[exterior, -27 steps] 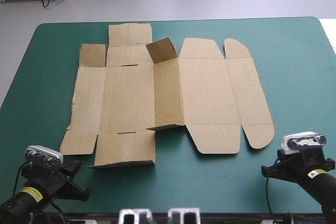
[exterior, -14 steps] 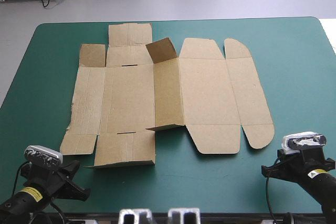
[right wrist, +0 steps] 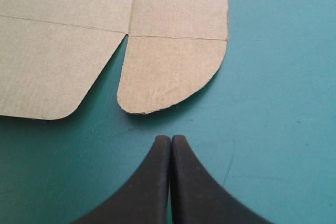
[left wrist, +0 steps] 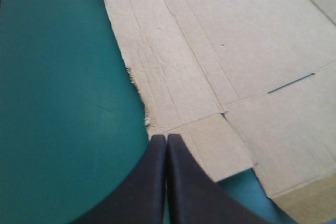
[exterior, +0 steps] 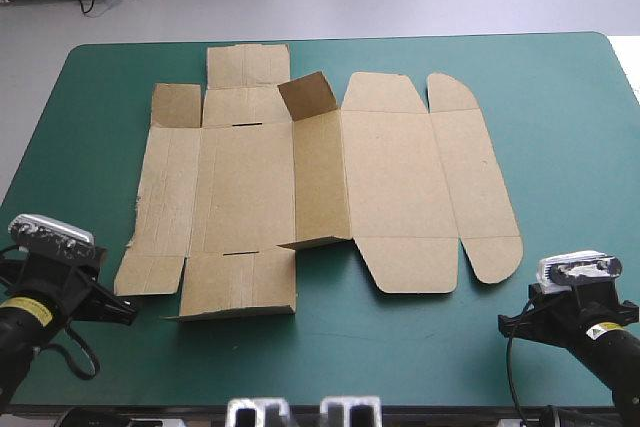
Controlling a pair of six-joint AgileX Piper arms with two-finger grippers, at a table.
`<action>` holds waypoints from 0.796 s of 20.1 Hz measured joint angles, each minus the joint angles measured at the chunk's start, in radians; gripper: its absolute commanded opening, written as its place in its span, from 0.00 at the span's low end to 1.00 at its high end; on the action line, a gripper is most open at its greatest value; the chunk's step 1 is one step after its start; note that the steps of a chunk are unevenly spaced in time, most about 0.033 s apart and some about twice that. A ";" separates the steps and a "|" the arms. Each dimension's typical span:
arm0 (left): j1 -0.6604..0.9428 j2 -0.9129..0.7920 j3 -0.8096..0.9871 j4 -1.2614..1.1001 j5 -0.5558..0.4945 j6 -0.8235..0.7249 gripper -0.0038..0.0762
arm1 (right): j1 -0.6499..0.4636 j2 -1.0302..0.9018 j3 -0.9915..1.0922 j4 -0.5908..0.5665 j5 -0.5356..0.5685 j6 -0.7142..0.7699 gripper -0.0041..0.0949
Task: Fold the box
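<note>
Big teal-green table (exterior: 560, 97), with the flat brown box (exterior: 390, 177) spread out across its middle, one small flap (exterior: 308, 95) tipped up. Beside the box's near corner flap (left wrist: 210, 148), the left gripper (left wrist: 166, 137), squeezed tight on nothing; just short of a rounded flap (right wrist: 168, 72), the right gripper (right wrist: 171, 138), squeezed tight too.

The teal-green cover (exterior: 560, 97) lies flat and smooth, with rounded far corners.

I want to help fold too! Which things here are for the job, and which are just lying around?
For the job: the box, a mostly flat brown sheet; the left gripper, shut; the right gripper, shut.
Just lying there: the teal-green cover underneath.
</note>
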State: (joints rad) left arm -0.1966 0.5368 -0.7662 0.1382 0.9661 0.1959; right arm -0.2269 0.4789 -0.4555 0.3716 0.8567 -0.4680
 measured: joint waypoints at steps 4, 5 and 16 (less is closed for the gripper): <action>0.000 0.175 -0.018 0.153 -0.040 -0.135 0.04 | 0.000 0.000 0.019 0.005 -0.039 0.000 0.02; 0.000 0.250 -0.019 0.212 -0.040 -0.196 0.04 | 0.000 0.000 0.021 0.008 -0.048 0.000 0.02; 0.288 0.768 -0.330 0.190 -0.038 -0.387 0.04 | 0.000 0.000 0.021 0.008 -0.059 0.000 0.02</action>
State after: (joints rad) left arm 0.0912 1.3047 -1.0960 0.3283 0.9280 -0.1907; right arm -0.2269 0.4789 -0.4342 0.3795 0.7972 -0.4680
